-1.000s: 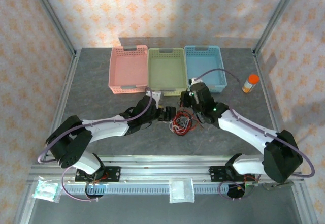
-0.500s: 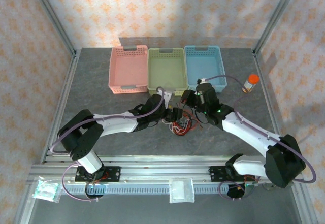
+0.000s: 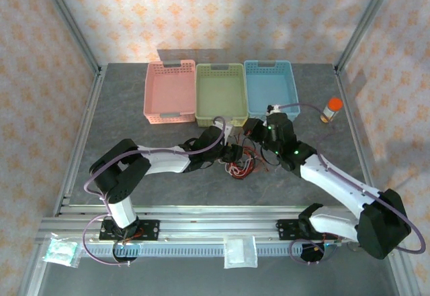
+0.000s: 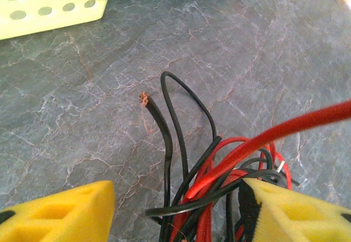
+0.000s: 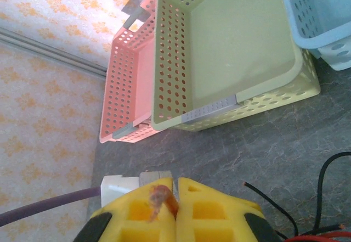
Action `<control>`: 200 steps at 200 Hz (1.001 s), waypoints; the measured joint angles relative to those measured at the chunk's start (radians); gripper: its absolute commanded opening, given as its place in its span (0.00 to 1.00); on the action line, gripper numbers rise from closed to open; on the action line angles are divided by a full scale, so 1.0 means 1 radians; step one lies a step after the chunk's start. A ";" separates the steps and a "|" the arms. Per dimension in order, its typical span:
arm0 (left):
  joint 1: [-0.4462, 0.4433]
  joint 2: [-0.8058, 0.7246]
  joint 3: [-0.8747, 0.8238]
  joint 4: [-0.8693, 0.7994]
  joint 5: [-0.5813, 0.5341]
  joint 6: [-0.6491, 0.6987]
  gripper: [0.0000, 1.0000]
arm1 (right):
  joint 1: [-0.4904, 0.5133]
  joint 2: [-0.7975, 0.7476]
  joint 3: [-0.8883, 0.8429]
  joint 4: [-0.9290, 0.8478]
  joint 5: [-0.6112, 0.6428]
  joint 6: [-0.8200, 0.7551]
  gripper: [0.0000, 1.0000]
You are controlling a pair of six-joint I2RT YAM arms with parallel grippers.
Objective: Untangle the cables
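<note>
Cables (image 3: pixel 243 164), tangled, near green basket (image 3: pixel 220 94); left gripper (image 4: pixel 178 198) parted astride them; right gripper (image 5: pixel 176 198) clenched on red cable (image 4: pixel 312 120); risk: pulling could tighten knot.

Glossy plastic sheathes the cables (image 4: pixel 230 162); the table (image 4: pixel 263 50) looks matt, marbled, the basket (image 4: pixel 49 9) plastic.

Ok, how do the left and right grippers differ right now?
The left gripper has its jaws apart, straddling the tangle of cables; the right gripper is shut, pinching a red cable end. The left points at the table; the right faces the green basket. Both have yellow fingers.
</note>
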 measured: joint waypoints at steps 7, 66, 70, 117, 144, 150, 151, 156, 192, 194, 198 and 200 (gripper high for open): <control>0.000 0.000 0.000 0.001 0.000 0.001 0.57 | 0.000 -0.002 -0.001 0.006 -0.006 0.002 0.00; -0.005 0.001 -0.018 0.023 0.004 -0.009 0.56 | -0.005 -0.061 0.003 0.038 -0.032 0.005 0.00; -0.005 0.002 -0.020 0.025 0.004 -0.010 0.56 | -0.005 -0.064 0.005 0.038 -0.032 0.006 0.00; -0.005 0.005 -0.042 0.044 0.004 -0.018 0.55 | -0.007 -0.105 0.084 -0.004 -0.008 -0.008 0.00; -0.005 0.005 -0.069 0.053 0.005 -0.029 0.54 | -0.007 -0.123 0.161 -0.028 0.002 -0.036 0.00; -0.005 0.005 -0.076 0.055 0.005 -0.031 0.54 | -0.007 -0.125 0.178 -0.035 0.004 -0.043 0.00; -0.005 0.005 -0.077 0.055 0.005 -0.032 0.54 | -0.007 -0.126 0.182 -0.036 0.004 -0.045 0.00; -0.006 0.005 -0.082 0.056 0.005 -0.033 0.54 | -0.007 -0.127 0.195 -0.042 0.008 -0.051 0.00; -0.011 0.005 -0.106 0.058 0.005 -0.036 0.54 | -0.007 -0.132 0.277 -0.088 0.035 -0.096 0.00; -0.011 0.005 -0.106 0.058 0.005 -0.036 0.54 | -0.007 -0.132 0.282 -0.091 0.037 -0.100 0.00; -0.011 0.005 -0.108 0.058 0.005 -0.036 0.54 | -0.007 -0.132 0.290 -0.098 0.039 -0.103 0.00; -0.011 0.005 -0.108 0.058 0.005 -0.036 0.54 | -0.007 -0.132 0.294 -0.101 0.041 -0.107 0.00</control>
